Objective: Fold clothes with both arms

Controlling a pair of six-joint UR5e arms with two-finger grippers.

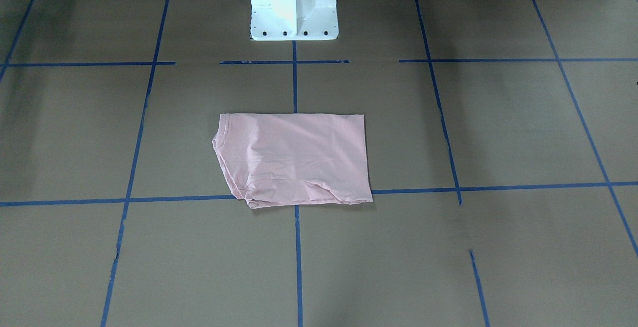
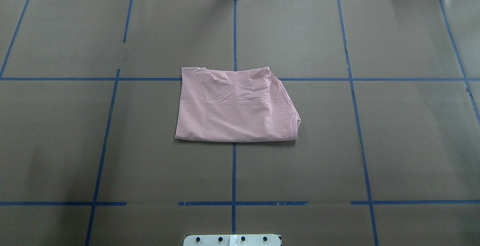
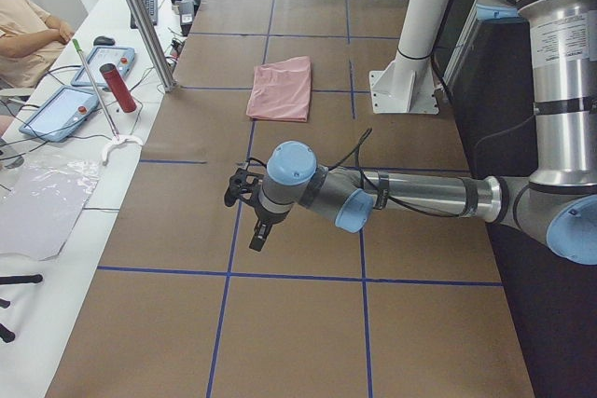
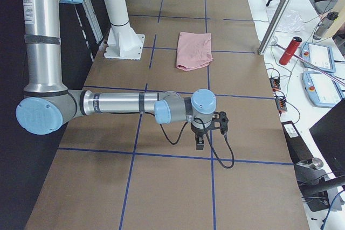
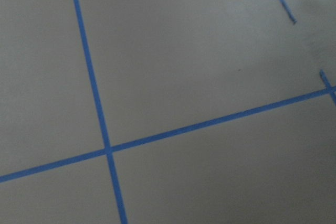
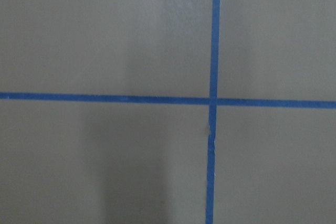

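The pale pink T-shirt (image 1: 294, 160) lies folded into a rough rectangle in the middle of the brown table, also in the overhead view (image 2: 234, 107). Its plain side faces up and the drawing is hidden. A ribbed hem edge shows at its right end in the overhead view (image 2: 296, 120). Neither arm shows in the overhead view, and only a bit of one shows in the front view. My left gripper (image 3: 256, 233) hangs over bare table far from the shirt (image 3: 282, 89). My right gripper (image 4: 198, 141) does the same at the other end, far from the shirt (image 4: 194, 49). I cannot tell whether either is open or shut.
The white pedestal base (image 1: 294, 13) stands behind the shirt. Blue tape lines (image 2: 234, 171) grid the table. Beyond the table's far edge are a metal post (image 3: 140, 16), a red cylinder (image 3: 118, 88), tablets (image 3: 58, 111) and a seated person (image 3: 23, 30).
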